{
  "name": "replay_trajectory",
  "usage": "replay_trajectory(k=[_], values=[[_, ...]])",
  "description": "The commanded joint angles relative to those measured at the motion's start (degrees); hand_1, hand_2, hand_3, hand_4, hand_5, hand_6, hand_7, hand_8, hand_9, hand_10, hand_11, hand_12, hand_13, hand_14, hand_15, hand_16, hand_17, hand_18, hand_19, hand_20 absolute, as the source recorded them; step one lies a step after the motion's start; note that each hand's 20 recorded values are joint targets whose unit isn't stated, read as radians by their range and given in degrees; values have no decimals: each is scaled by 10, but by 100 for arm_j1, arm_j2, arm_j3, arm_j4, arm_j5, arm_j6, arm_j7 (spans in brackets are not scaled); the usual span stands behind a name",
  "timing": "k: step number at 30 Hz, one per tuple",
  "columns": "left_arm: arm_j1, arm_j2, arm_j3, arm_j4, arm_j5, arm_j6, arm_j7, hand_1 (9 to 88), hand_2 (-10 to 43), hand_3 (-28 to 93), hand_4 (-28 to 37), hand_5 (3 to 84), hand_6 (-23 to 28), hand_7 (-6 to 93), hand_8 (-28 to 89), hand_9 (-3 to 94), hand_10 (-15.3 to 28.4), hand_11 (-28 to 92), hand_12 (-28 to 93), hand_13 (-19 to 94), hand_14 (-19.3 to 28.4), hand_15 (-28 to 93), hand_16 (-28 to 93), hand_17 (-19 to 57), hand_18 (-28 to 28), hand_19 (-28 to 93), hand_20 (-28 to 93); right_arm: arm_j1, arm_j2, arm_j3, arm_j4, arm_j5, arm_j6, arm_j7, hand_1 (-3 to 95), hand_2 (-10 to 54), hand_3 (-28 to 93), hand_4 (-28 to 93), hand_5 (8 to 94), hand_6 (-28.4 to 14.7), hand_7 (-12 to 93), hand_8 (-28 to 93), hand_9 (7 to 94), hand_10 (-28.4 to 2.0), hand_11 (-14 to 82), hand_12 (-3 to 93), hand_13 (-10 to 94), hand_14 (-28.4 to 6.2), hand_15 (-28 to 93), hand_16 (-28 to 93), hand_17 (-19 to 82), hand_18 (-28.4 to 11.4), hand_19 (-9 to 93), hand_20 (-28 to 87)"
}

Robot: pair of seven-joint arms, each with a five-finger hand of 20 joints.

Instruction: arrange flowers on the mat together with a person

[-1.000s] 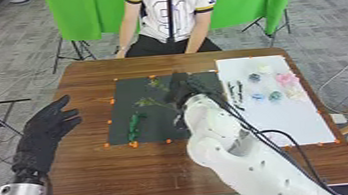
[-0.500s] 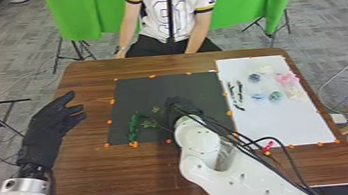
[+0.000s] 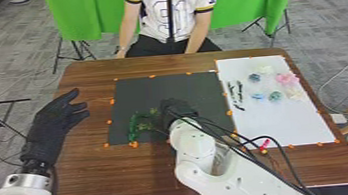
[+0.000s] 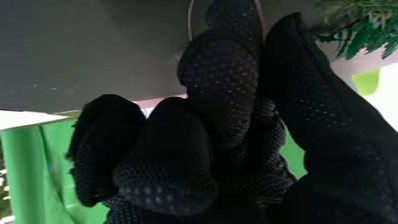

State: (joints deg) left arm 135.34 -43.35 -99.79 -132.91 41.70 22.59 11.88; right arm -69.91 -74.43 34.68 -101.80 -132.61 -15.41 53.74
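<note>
The step in hand seems to be the placing of greenery, before the flowers. On the brown worktop (image 3: 96,177), the right robot hand (image 3: 177,107) is low over the dark mat (image 3: 174,85). Its thumb and one finger are close together, and they appear to pinch the thin stem of a light green sprig (image 3: 148,124). Just beside this sprig, a darker green stem (image 3: 133,128) lies on the mat. The left robot hand (image 3: 58,114) is off the mat, with its fingers relaxed and apart, holding nothing.

The next move calls for laying the sprig down near its neighbour, then opening the fingers gently and lifting away. If the glove catches a leaf, it could drag both pieces. Whether the sprig already touches the mat, one cannot tell.

On the white sheet (image 3: 270,120) wait the pink flower (image 3: 287,79), the blue flower (image 3: 258,96) and some dark twigs (image 3: 234,94), so much of the arrangement probably remains.
</note>
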Motion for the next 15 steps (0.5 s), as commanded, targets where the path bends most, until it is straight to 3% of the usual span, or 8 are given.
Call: replay_trajectory(k=[1, 8, 15], values=[[169, -44, -67, -9, 22, -14, -30, 253, 54, 799, -252, 343, 81, 174, -119, 322, 198, 354, 92, 223, 253, 623, -132, -77, 224, 559, 74, 76, -15, -81, -92, -171, -24, 92, 450, -65, 637, -202, 937, 13, 279, -134, 937, -95, 497, 180, 937, -34, 709, 173, 703, -162, 932, 247], [247, -73, -95, -38, 10, 33, -12, 253, 54, 800, -251, 344, 81, 174, -119, 322, 198, 353, 91, 222, 254, 624, -133, -77, 224, 559, 73, 175, 61, -145, -146, -219, -104, 138, 419, -65, 598, -192, 937, 1, 215, -124, 937, -99, 460, 183, 937, -20, 684, 180, 710, -145, 932, 214], [298, -47, -81, -52, -5, 89, 90, 254, 54, 800, -252, 343, 81, 175, -119, 322, 198, 355, 92, 223, 254, 624, -133, -76, 224, 560, 74, 239, 120, -80, -321, 39, -180, 131, 403, -68, 565, -193, 937, -5, 196, -115, 937, -101, 447, 182, 937, -15, 674, 187, 713, -135, 932, 199]])
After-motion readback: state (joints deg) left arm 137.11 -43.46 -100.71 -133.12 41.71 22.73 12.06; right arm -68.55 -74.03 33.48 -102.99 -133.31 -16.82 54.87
